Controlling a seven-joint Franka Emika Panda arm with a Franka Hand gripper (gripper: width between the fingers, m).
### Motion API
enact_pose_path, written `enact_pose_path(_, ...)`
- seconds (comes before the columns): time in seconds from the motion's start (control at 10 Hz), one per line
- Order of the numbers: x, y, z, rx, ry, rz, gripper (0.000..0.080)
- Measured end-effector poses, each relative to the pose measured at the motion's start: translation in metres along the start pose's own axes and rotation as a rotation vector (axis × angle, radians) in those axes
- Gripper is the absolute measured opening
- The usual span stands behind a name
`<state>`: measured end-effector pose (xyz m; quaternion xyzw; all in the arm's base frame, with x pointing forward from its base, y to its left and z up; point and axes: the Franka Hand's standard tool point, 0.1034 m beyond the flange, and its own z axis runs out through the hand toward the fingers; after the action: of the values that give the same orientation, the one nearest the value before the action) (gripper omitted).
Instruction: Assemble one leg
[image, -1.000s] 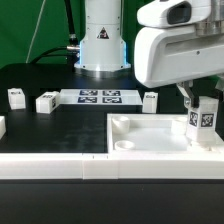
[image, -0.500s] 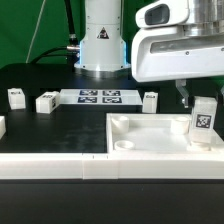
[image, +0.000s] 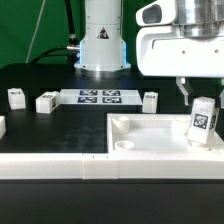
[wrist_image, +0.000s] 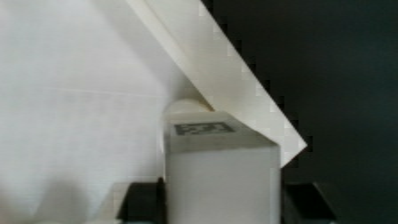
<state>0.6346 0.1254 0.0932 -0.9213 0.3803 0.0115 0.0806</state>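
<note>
The leg (image: 203, 120) stands slightly tilted in the white tray piece's (image: 140, 158) front right corner, walls close on two sides; the hand (image: 199, 97) straddles its top (gripping or not, I cannot tell). The marker board (image: 100, 97) lies well apart.

Exterior view: bright, even light, seemingly from above. The tray (image: 160, 135) is close to clipping along its front rim, with soft grey shadows only inside its recess. The arm housing (image: 170, 50) above the tray is blown out and shows little surface detail. The black table (image: 60, 125) beside the tray swallows light, faint sheen only. The green backdrop (image: 25, 30) behind the tray is dim. Picture coarse, edges soft.

Wrist view: tray (wrist_image: 89, 100) washed to flat white. The leg (wrist_image: 222, 165) at its rim is too close to the lens, blurred, its tag (wrist_image: 203, 129) smeared. The table (wrist_image: 338, 70) beyond the rim is nearly black.
</note>
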Motion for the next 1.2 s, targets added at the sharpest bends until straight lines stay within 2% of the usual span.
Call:
enact_pose_path(0.3,-0.001,0.000,0.000,0.006,-0.009,0.053,0.0300)
enact_pose_path(0.4,-0.001,0.000,0.000,0.007,-0.008,0.003,0.0479)
enact_pose_path(0.5,0.000,0.000,0.001,0.007,-0.009,-0.057,0.0479)
enact_pose_path(0.6,-0.001,-0.001,0.001,0.003,-0.006,-0.172,0.0610)
enact_pose_path(0.7,-0.003,-0.003,0.000,-0.010,0.003,-0.320,0.0637)
enact_pose_path(1.0,-0.018,-0.012,0.003,-0.077,0.033,-0.719,0.0649)
enact_pose_path(1.1,-0.017,-0.011,0.003,-0.094,0.037,-0.863,0.0649)
enact_pose_path(1.2,-0.015,-0.009,0.004,-0.100,0.031,-0.983,0.0649)
